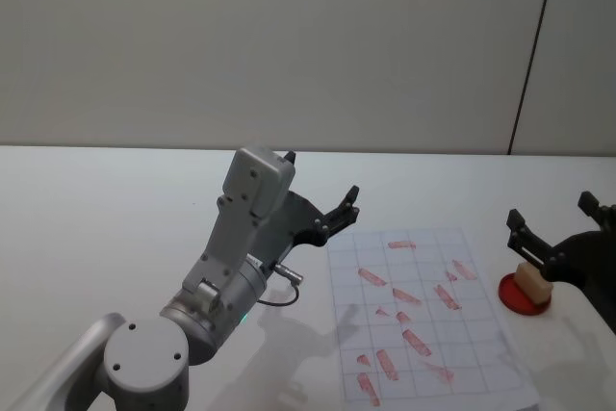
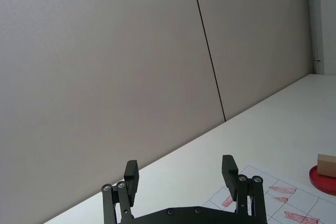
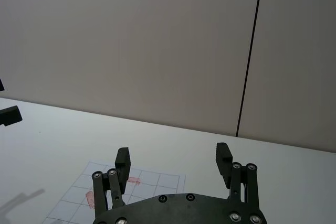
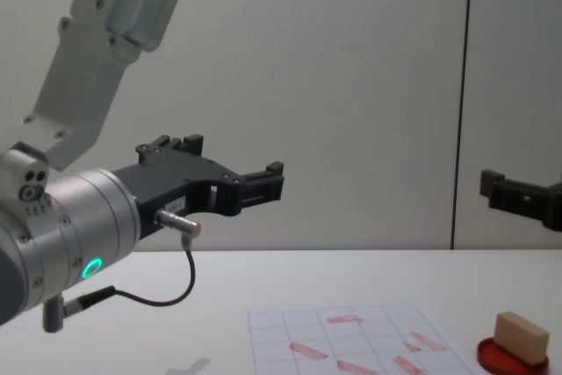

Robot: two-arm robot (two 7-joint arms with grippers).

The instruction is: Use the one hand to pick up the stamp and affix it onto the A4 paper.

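A: Where does the stamp (image 1: 531, 281) sit?

B: On the red pad (image 1: 525, 307), resting flat on top of it. The pad is near the right edge of the paper (image 1: 481, 334) but apart from it, and both lie on the table (image 1: 115, 209).

A: And how does its long axis run?

B: In the chest view it seems to run roughly side to side across the pad (the head view does not settle it).

A: Which arm is nearer?

B: The right one, by far. The right gripper (image 1: 551, 214) hangs above the stamp and a little behind it, with its fingers spread wide and nothing between them. It points forward at the wall rather than down, so it would probably have to tip over and descend, with the jaws set across the stamp's short side.

A: What about the left gripper (image 1: 342, 209)?

B: It is raised near the paper's far left corner, well apart from the stamp. It is also spread and holds nothing.

A: What is on the sheet?

B: Reddish marks (image 1: 406, 295) fill several grid cells, and the others are bare. The pad holds only the stamp.
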